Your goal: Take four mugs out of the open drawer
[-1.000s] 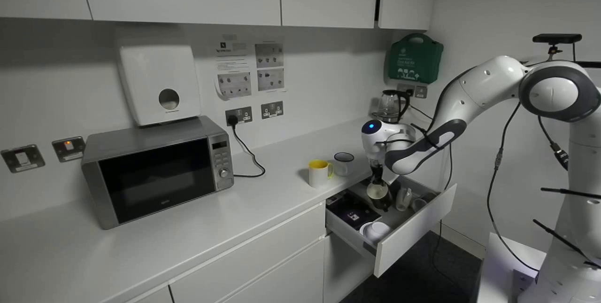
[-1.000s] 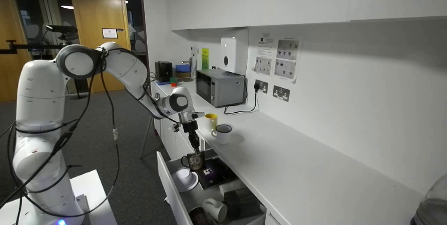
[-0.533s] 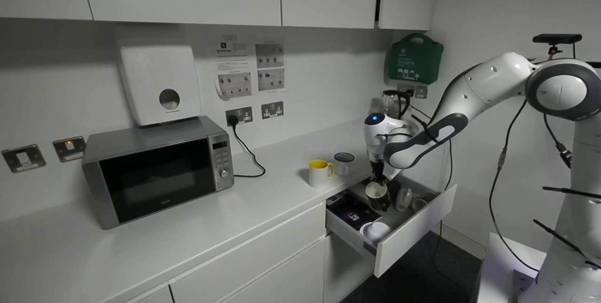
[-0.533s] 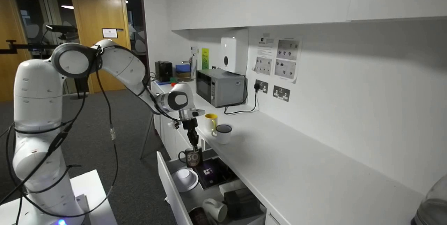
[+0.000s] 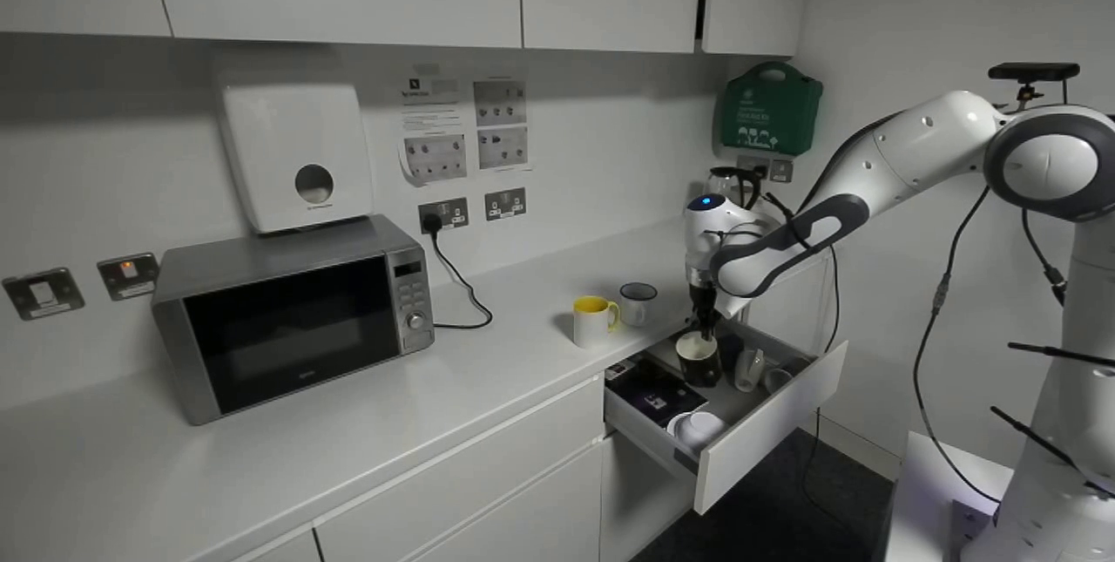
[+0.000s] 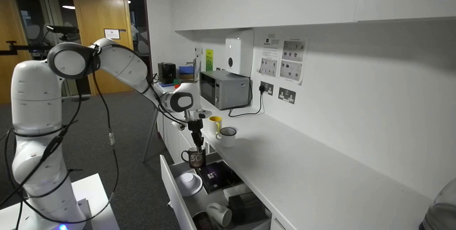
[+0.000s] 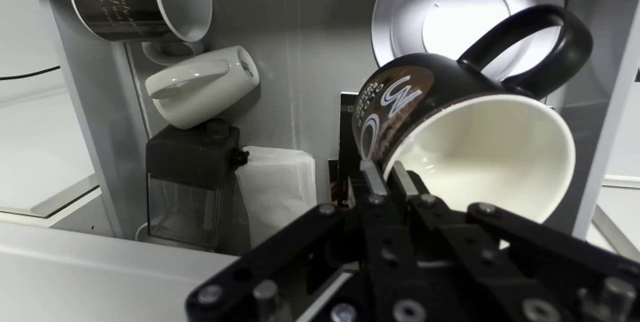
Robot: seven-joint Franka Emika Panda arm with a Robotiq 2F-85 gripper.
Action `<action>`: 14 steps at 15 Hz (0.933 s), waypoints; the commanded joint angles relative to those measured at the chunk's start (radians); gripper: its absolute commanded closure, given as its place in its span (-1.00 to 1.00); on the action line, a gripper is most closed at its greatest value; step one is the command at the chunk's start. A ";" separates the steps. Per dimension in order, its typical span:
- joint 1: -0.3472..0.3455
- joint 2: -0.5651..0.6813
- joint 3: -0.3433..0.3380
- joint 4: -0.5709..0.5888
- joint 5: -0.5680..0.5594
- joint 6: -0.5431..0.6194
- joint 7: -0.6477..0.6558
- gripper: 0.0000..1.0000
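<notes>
Black mug (image 7: 485, 157), the one printed with a 30, is what I have by the rim: my fingers (image 7: 374, 178) are pinched together on its wall, one inside the mouth and one outside. I have it over the inside of the open drawer (image 5: 771, 427), mouth up and a little tilted, handle turned toward the drawer's front; whether its base touches anything beneath, I cannot tell. Through the wrist view I also get a dark lettered mug (image 7: 120, 2) lying on its side near the drawer's wall, and a white mug (image 7: 200, 87) lying just beside it, handle uppermost. Near them are a black-and-clear container (image 7: 187, 174) and a white packet (image 7: 277, 182). In an exterior view I can make out a white cup or bowl (image 6: 187, 178) on a saucer (image 6: 195, 189) inside the same drawer, with a dark flat box (image 6: 218, 175) just beside. Up on the desk (image 5: 287, 466), in both exterior views, I see a yellow-lined mug (image 5: 592, 324) and a dark-rimmed mug (image 6: 227, 138) standing upright near each other, close to the edge, with the microwave (image 5: 296, 318) farther along and apart from them; in an exterior view a glass jug (image 5: 721, 185) stands partly hidden behind my arm (image 5: 841, 235)
</notes>
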 commanded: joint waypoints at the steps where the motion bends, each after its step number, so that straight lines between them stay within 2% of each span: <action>1: -0.029 -0.040 0.001 -0.002 0.085 0.012 -0.104 0.96; 14: -0.094 -0.018 -0.017 0.105 0.300 -0.031 -0.274 0.96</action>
